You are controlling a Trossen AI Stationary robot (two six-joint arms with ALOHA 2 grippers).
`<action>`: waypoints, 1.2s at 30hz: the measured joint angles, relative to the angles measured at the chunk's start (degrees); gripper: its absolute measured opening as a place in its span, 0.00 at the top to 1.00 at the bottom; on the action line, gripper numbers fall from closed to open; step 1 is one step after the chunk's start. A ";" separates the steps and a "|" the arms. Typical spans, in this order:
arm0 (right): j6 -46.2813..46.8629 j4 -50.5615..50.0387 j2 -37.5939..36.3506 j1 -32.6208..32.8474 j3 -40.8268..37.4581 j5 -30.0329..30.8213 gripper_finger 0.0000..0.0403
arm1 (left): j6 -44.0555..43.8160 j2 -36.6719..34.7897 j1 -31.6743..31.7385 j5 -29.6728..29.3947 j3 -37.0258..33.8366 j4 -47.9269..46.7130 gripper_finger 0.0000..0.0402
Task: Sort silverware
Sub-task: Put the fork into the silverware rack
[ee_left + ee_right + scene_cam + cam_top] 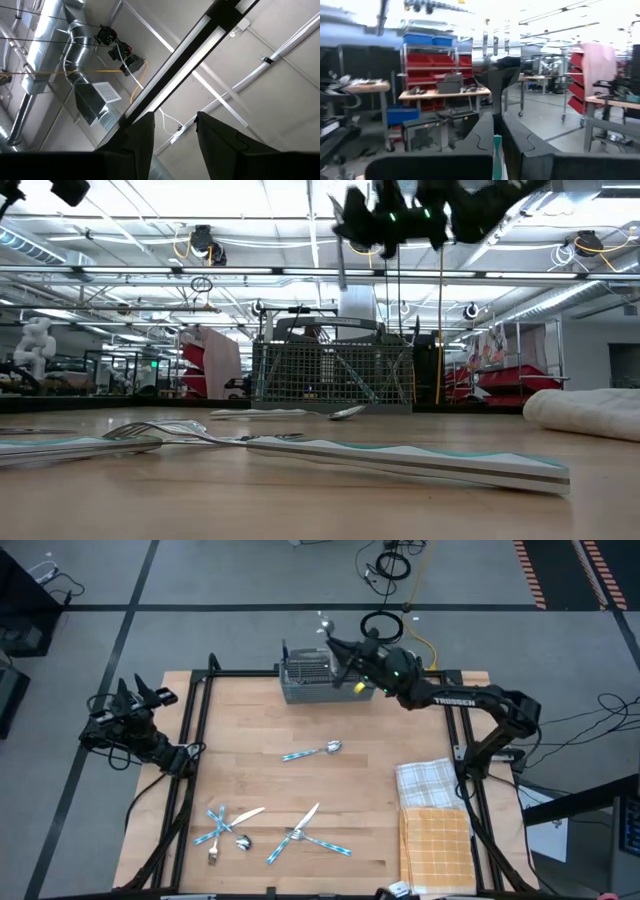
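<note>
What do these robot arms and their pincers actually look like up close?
Both arms are dark, nearly black, built from jointed segments. The right arm carries white TROSSEN lettering and a small green light near its wrist. Each gripper ends in two flat dark fingers with angular, stepped edges. Black cables trail from the left arm.

Bright overhead strip lighting; blurred right wrist view.

Both arms are black, built from rounded jointed segments. The right arm point(470, 698) carries white TROSSEN lettering, a small green light and a yellow spot near its wrist. The left pincer point(175, 145) has two dark, flat, angular fingers.
</note>
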 joint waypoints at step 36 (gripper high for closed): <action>12.38 12.61 12.77 -18.72 -5.81 -31.33 1.00 | 10.40 0.00 0.00 -6.50 -0.02 -1.85 0.62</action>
